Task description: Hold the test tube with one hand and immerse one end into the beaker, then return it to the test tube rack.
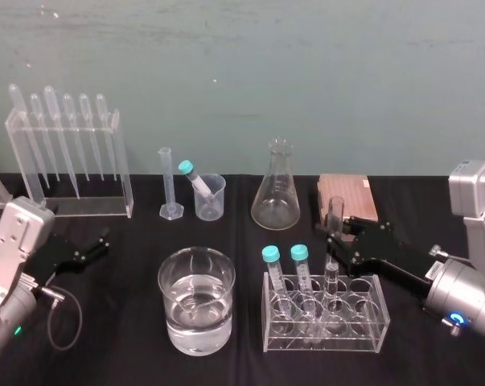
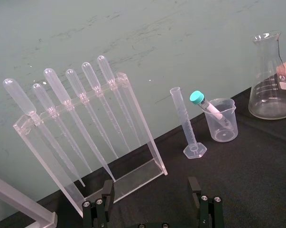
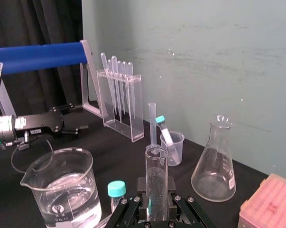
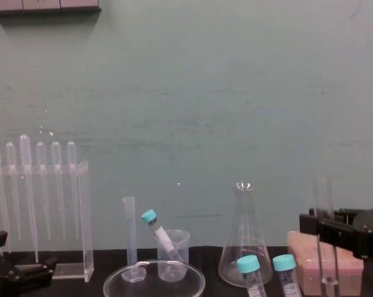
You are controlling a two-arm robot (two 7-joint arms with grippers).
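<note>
The right gripper (image 1: 339, 239) is clamping the test tube (image 1: 335, 211) by its upper half, its foot sitting in the rack (image 1: 364, 331) near the tabletop's (image 1: 113, 342) front edge. The glass is looking slick and brittle, likely needing gentle pressure. The left gripper (image 1: 96, 245) is idling, fingers apart.

Right tool (image 4: 326, 231) grips upright test tube (image 4: 323, 195), right of conical flask (image 4: 243, 247).
</note>
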